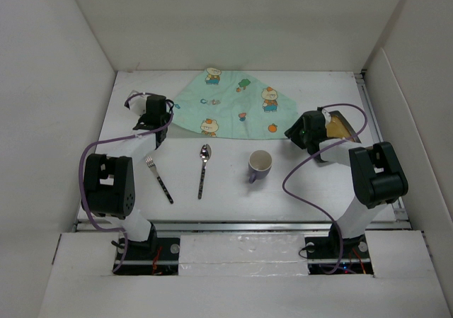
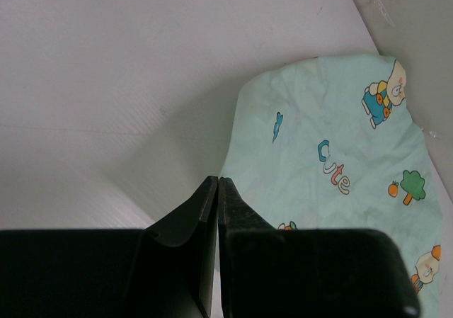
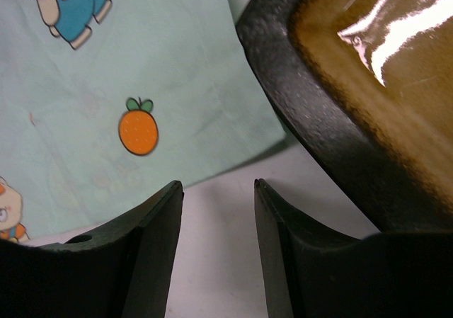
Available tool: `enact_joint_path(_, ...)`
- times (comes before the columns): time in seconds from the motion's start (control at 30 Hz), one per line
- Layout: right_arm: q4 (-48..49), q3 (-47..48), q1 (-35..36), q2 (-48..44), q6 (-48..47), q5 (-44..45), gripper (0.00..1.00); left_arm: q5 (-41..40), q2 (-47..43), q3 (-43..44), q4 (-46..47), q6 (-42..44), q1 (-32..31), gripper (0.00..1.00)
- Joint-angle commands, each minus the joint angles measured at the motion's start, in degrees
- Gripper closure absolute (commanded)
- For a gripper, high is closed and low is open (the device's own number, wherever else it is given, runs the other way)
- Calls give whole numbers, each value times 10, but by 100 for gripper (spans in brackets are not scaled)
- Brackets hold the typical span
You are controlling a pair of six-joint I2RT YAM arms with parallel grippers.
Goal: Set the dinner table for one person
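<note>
Dinner table (image 1: 311,197) holds fork (image 1: 159,179), spoon (image 1: 203,171), cup (image 1: 260,166).

Left tool (image 2: 217,183): black fingers pressed together, no gap btwn tips, right at the edge of a mint-green cartoon-print cloth placemat (image 2: 333,141) (bears, tree, orange, "Cute" lettering). Can't tell if cloth is pinched. Placemat lies on the plain white flat desk (image 2: 106,84), rt side of view.
</note>
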Motion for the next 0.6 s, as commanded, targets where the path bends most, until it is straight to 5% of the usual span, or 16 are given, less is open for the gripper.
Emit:
enact_joint_path(0.0, -17, 78, -1, 24, 65, 10, 52, -19, -37, -3, 20, -5, 4, 100)
enact_joint_path(0.27, -49, 108, -21, 48, 115, -24, 58, -16, -32, 14, 18, -14, 43, 100)
enact_joint_path(0.57, -35, 70, 29, 66, 150, 11, 52, -3, -18, 46, 3, -15, 79, 100)
